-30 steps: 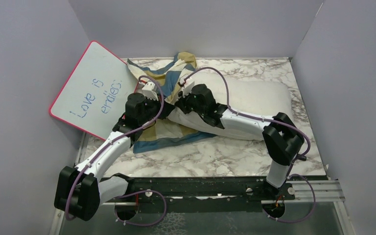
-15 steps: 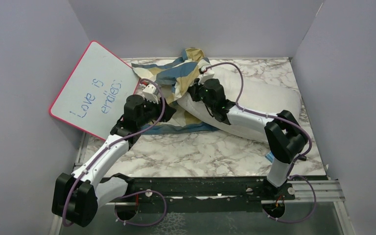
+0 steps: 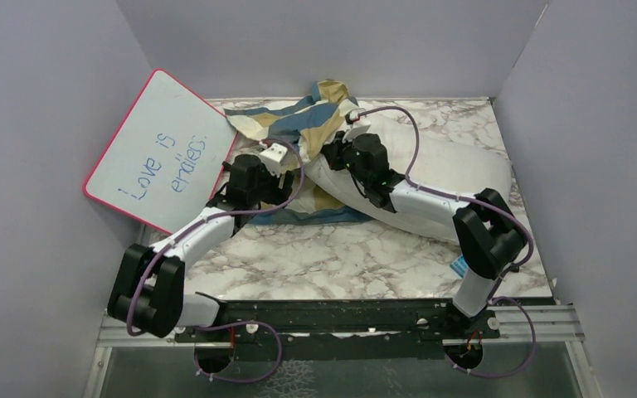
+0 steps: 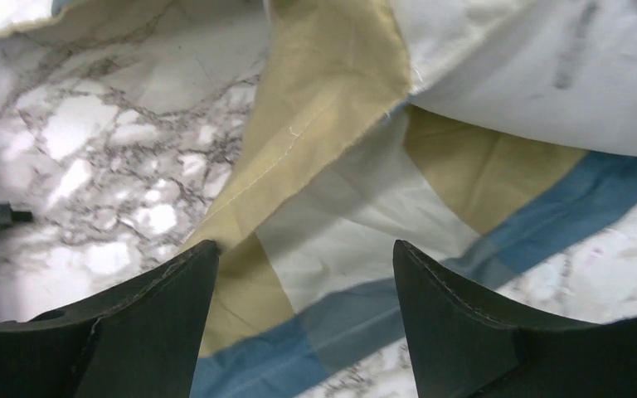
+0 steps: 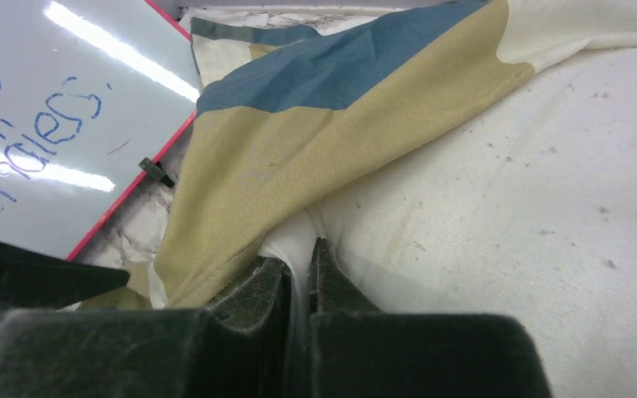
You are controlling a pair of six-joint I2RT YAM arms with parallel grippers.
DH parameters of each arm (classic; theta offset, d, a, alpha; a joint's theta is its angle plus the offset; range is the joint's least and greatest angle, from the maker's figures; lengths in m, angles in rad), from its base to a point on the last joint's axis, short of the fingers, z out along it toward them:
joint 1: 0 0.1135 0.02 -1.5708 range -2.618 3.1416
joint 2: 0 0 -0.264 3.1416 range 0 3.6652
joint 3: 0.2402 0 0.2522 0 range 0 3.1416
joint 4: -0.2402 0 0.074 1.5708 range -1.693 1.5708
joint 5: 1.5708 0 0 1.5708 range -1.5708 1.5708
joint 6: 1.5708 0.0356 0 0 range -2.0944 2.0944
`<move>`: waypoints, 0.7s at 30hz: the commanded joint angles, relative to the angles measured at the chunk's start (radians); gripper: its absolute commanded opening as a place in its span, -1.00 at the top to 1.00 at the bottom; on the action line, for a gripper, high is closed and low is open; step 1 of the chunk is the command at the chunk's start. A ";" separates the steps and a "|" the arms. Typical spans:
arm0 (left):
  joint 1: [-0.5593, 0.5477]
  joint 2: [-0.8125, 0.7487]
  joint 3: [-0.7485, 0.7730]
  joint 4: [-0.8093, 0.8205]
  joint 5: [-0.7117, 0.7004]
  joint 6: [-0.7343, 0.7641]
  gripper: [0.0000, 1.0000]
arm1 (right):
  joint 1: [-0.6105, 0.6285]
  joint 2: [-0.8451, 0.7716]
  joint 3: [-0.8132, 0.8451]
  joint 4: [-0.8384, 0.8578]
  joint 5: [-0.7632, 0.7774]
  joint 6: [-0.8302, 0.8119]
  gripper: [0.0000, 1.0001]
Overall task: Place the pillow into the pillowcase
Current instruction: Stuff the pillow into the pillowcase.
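Between right pincer tips: fold of pillow pinched, jaws closed. Just ahead, pillowcase lies bunched, mouth unheld. Opposite, left pincer open, empty, over pillowcase hem. Risk: pillow shoves case away instead of entering; thin pinch may slip.

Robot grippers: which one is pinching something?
The right gripper: it is shut on a fold of the white pillow. The left gripper stands open above the checked pillowcase, holding nothing.
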 commanded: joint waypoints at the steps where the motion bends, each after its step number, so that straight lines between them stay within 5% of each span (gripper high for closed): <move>1: -0.003 0.122 0.097 0.061 -0.033 0.175 -0.56 | -0.028 -0.075 -0.022 0.084 0.012 0.040 0.99; 4: -0.001 0.182 0.120 0.085 -0.008 0.217 -0.42 | -0.044 -0.087 -0.029 0.085 -0.005 0.042 0.99; 11: -0.021 0.069 0.081 0.110 0.190 0.031 1.00 | -0.086 -0.084 -0.031 0.124 0.017 0.139 0.99; 21: -0.218 -0.169 -0.210 0.201 0.094 -0.218 1.00 | -0.097 -0.020 0.052 0.158 0.081 0.194 0.99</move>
